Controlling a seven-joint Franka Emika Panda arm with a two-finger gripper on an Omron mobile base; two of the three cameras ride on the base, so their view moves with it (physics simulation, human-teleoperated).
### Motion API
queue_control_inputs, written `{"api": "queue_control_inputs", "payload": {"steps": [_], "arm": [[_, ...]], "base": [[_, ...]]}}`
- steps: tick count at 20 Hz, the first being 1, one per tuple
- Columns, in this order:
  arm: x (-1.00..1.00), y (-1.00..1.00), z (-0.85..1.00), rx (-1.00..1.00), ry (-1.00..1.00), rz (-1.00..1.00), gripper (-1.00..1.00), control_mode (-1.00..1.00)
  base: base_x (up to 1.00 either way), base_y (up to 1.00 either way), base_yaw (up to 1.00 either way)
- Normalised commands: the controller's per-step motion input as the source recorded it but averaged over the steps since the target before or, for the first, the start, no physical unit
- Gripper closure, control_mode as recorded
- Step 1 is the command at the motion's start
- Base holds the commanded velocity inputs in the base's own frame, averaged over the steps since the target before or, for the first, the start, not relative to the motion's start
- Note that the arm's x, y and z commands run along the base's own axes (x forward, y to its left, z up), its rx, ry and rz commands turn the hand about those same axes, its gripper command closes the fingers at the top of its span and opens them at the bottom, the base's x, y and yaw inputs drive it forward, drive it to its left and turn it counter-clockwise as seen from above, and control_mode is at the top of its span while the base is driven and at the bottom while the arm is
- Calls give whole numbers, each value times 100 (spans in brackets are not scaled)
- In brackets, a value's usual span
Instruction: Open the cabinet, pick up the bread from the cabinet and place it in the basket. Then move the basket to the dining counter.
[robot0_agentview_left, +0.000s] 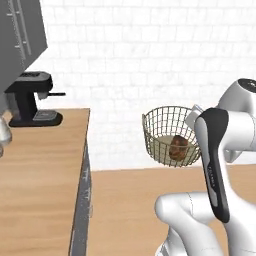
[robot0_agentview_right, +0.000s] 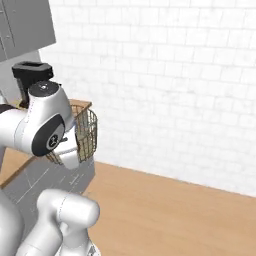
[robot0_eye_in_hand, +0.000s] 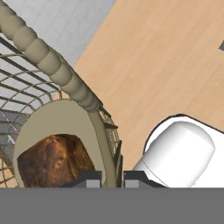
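One loaf: the bread (robot0_agentview_left: 178, 147) lies on the pale bottom of the basket (robot0_agentview_left: 159, 131), toward the 4 o'clock part of the bowl in the left base view; in the hand view it sits at about 8 o'clock, dark-crusted, just inside the wall.
Basket: round tan wire bowl, in the air and clear of any counter, seen in front of the white brick wall (robot0_agentview_left: 130, 60); in the left base view it hangs at about 3 o'clock from the frame's middle, roughly level.
Basket in right base view: its wire side (robot0_agentview_right: 86, 135) pokes out at 3 o'clock of the arm's big joint.
Tool: the tool (robot0_eye_in_hand: 109, 178) is pinched narrow on the basket's rim and wall, one dark fingertip (robot0_eye_in_hand: 89, 178) inside the bowl, the other outside, the wire wall between them.
Floor: light wood floor (robot0_agentview_left: 125, 205) lies well below the basket.
Counter: wood-topped counter (robot0_agentview_left: 40, 180) fills the 8 o'clock part of the left base view, well apart from the basket.
Coffee machine: black coffee machine (robot0_agentview_left: 31, 97) stands at the counter's far end, at 10 o'clock.
Cabinet: grey cabinet (robot0_agentview_left: 20, 35) hangs above the machine, at 11 o'clock.
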Motion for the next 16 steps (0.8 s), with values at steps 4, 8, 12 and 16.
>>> {"api": "queue_control_inputs", "payload": {"steps": [4, 8, 12, 16], "arm": [[0, 0, 0, 0, 0, 0, 100, 100], [0, 0, 0, 0, 0, 0, 100, 100], [0, 0, 0, 0, 0, 0, 100, 100], [0, 0, 0, 0, 0, 0, 100, 100]], "base": [[0, -44, -88], [12, -66, -79], [34, -66, -71], [26, -52, -75]]}}
